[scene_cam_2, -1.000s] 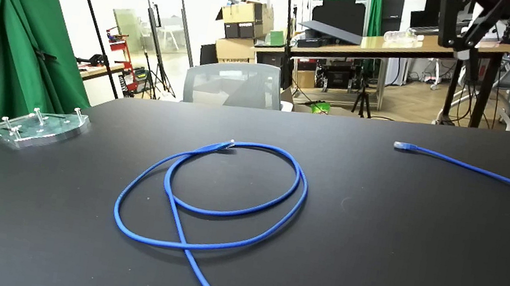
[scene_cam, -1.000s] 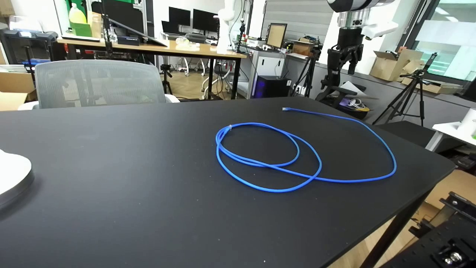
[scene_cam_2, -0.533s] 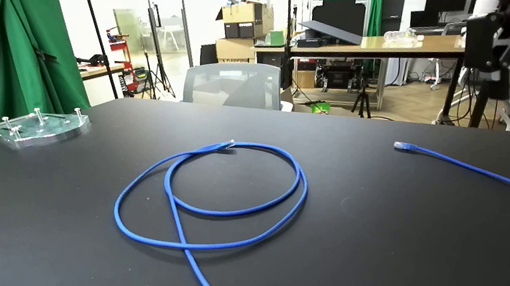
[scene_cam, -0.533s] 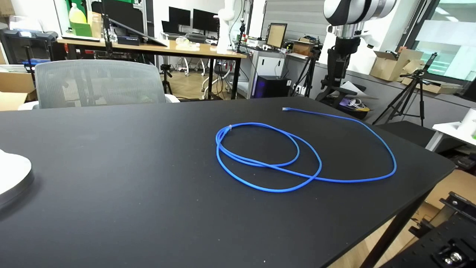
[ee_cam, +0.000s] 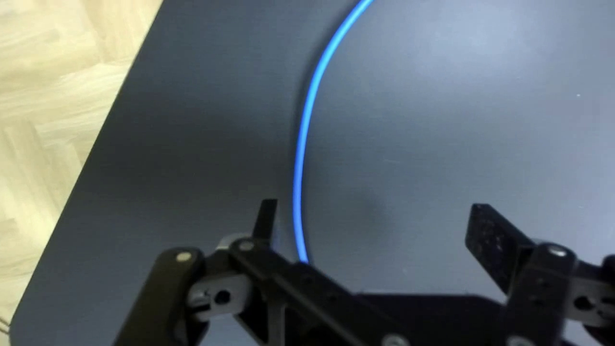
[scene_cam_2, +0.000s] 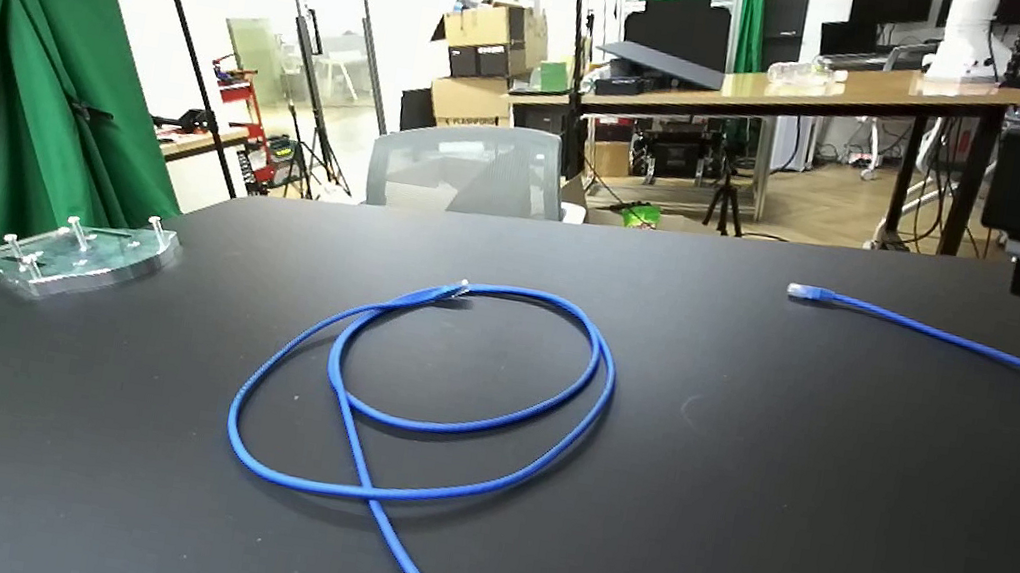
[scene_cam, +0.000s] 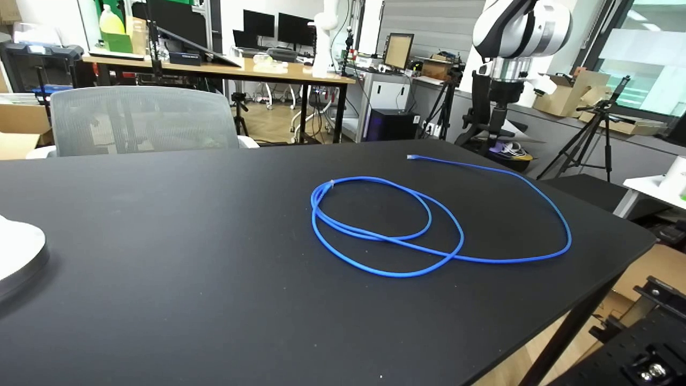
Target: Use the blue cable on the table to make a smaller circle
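Smaller circle not yet made, I judge: the blue cable (scene_cam: pixel 453 257) lies on the tabletop (scene_cam: pixel 214 268) in two overlapping loops, a long tail (ee_cam: pixel 298 175) sweeping wide, its plug end (scene_cam: pixel 412 157) loose. Left: bring that tail in, draw the loops tighter. My claw (ee_cam: pixel 374 206) hangs over the tail, jaws spread wide, holding nothing. Against the earlier frame: claw lower; cable unmoved in both exterior views.

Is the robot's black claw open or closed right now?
Open: in the wrist view, the gripper has its fingers well apart, with the blue cable and the table seen through the gap.
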